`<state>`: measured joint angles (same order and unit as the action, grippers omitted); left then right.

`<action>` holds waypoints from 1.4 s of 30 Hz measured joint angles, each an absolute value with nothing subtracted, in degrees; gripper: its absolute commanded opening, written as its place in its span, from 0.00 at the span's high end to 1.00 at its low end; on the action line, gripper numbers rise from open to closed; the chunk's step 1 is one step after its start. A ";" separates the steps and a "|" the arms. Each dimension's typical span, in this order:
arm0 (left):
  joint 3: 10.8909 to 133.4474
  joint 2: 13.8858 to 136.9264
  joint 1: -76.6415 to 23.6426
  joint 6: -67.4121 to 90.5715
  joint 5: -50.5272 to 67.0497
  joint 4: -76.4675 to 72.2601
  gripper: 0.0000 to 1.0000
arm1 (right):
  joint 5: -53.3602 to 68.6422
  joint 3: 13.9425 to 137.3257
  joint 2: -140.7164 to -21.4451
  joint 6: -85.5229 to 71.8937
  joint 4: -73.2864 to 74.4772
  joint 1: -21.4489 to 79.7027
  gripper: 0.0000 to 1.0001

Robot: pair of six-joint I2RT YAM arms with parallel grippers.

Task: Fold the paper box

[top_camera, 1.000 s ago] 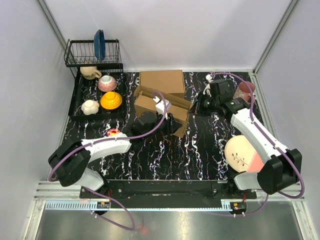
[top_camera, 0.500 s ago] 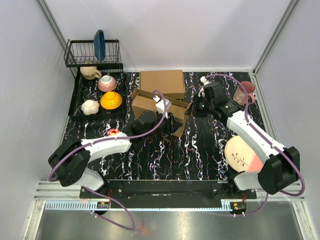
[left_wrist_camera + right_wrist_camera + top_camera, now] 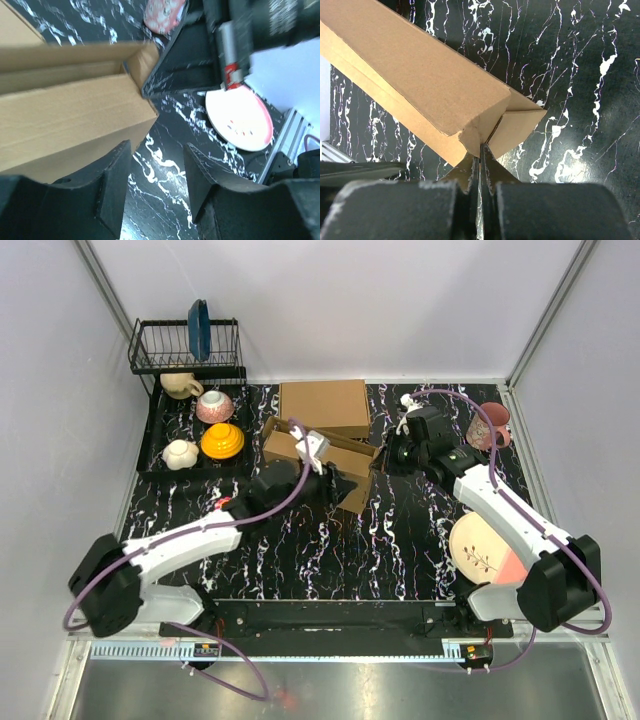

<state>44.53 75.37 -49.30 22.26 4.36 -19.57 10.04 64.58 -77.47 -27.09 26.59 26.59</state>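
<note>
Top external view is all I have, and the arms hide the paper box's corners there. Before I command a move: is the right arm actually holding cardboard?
Observer: Yes. In the right wrist view, the right gripper has its fingers pressed together on a thin flap at a corner of the paper box.
Operator: And the left one?
Observer: The left gripper is open. Only the table shows between its fingers, and a wall of the box lies just beyond one fingertip.
Operator: Is that wall closed off at its end?
Observer: No. The left wrist view shows the end of that wall open and hollow.
</note>
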 measured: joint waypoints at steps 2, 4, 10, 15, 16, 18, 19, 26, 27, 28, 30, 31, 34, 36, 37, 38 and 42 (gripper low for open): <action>44.53 70.72 -49.28 21.10 2.96 -17.65 0.48 | 9.89 64.58 -77.41 -26.96 26.63 26.65 1.00; 44.53 66.72 -49.19 19.99 1.17 -16.21 0.47 | 9.65 64.58 -77.41 -26.85 26.61 26.72 1.00; 44.53 54.37 -44.95 17.04 -6.44 -9.91 0.44 | 8.82 64.60 -77.34 -26.70 26.65 27.00 1.00; 44.51 50.46 -32.95 16.97 -9.50 -4.75 0.41 | 8.47 64.60 -77.32 -26.48 26.65 27.03 1.00; 44.51 50.57 -30.92 16.97 -9.76 -3.90 0.41 | 8.47 64.60 -77.32 -26.39 26.65 27.03 1.00; 44.51 51.66 -26.94 16.97 -9.61 -2.50 0.38 | 8.43 64.60 -77.32 -26.28 26.68 27.03 1.00; 44.51 52.84 -24.93 17.04 -9.32 -2.11 0.38 | 8.40 64.60 -77.32 -26.17 26.72 27.03 1.00; 44.21 62.15 -17.91 16.32 -4.54 -3.25 0.36 | 7.97 64.69 -77.30 -25.67 26.81 27.11 1.00; 44.21 63.31 -17.61 15.99 -3.95 -3.75 0.36 | 7.97 64.69 -77.30 -25.65 26.81 27.11 1.00; 44.21 64.40 -17.26 15.73 -3.11 -4.34 0.36 | 7.99 64.69 -77.30 -25.61 26.81 27.11 1.00; 44.23 66.39 -16.73 15.16 -1.28 -5.32 0.35 | 7.97 64.69 -77.30 -25.45 26.81 27.14 1.00; 44.23 67.33 -16.16 14.96 -0.30 -6.04 0.35 | 7.97 64.71 -77.32 -25.43 26.81 27.16 1.00; 44.53 69.14 -15.53 14.74 1.69 -7.88 0.36 | 7.77 64.71 -77.32 -25.26 26.81 27.29 1.00; 44.91 69.87 -15.20 14.61 2.55 -9.06 0.36 | 7.46 64.82 -77.32 -25.19 26.87 27.38 1.00; 45.10 70.15 -15.03 14.57 2.96 -9.67 0.36 | 7.31 64.86 -77.32 -25.12 26.87 27.38 1.00; 45.30 70.32 -14.96 14.55 3.27 -10.24 0.36 | 7.11 64.88 -77.34 -25.08 26.89 27.40 1.00; 46.37 71.16 -14.52 14.28 4.67 -12.36 0.37 | 6.83 64.99 -77.36 -24.91 27.07 27.62 1.00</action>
<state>46.37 71.16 -14.52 14.28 4.67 -12.36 6.83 64.99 -77.36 -24.91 27.07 27.62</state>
